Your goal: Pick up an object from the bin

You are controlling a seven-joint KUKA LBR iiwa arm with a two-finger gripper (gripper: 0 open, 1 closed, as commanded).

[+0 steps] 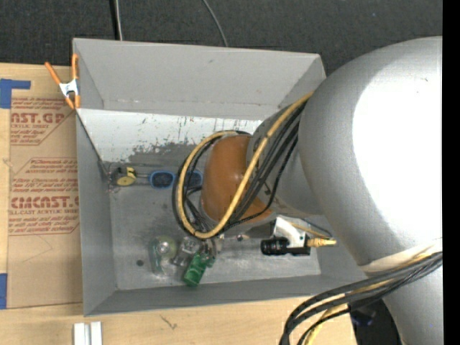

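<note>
The gripper (200, 250) hangs at the frame's lower centre, just above a small green plastic block (194, 272) that slants from lower left to upper right. I cannot tell whether the gripper is released or clenched.

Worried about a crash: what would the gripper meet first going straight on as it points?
Likely the green piece right below the gripper, beside a clear bulb; depth is hard to judge.

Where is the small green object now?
In the camera view, the green object lies by the bin's near wall, low centre-left, beside a clear bulb-like thing and right at the gripper.
</note>
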